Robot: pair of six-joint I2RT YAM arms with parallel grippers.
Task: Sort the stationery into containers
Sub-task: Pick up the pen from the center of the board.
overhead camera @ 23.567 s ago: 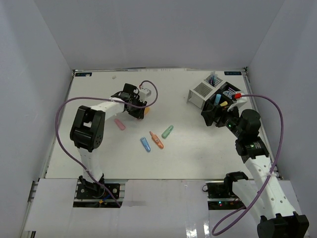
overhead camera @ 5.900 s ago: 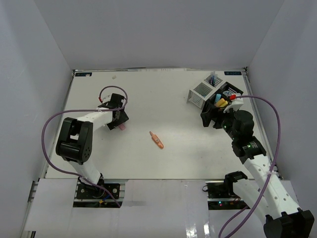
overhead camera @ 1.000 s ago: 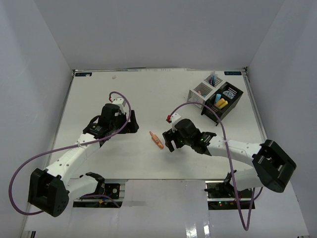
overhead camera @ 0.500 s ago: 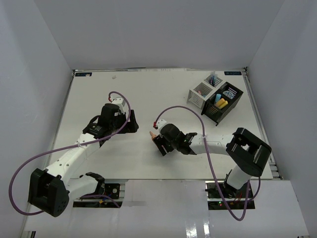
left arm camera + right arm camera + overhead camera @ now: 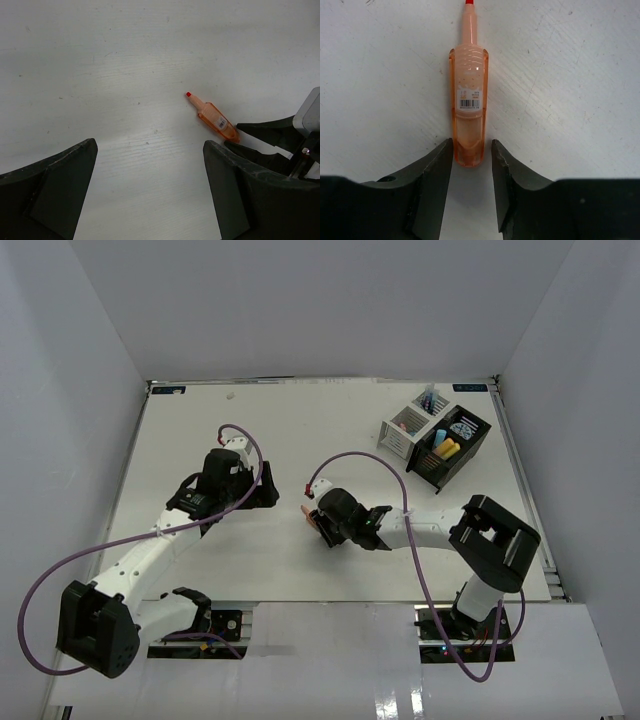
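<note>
Orange marker point(image 5: 468, 110): lies flat on the white table point(image 5: 200, 420), near its middle, red tip pointing away from my right claw point(image 5: 472, 150). A barcode label faces up on the barrel.

Right claw: low over the table, jaws straddling the marker's blunt rear end. The left pad sits right at the barrel; a sliver of table shows between the right pad and the barrel. Not clenched on it, so the marker is bracketed, not grasped.

Left claw point(image 5: 150, 190): released, jaws spread wide, nothing between them, hanging over bare table. From its camera the marker point(image 5: 214, 118) lies ahead and to the right, with my right claw's dark fingers at its far end.

White organiser point(image 5: 405, 427) and black organiser point(image 5: 450, 448): side by side at the far right of the table, well apart from the marker. Both already hold stationery, including a yellow marker in the black one.
</note>
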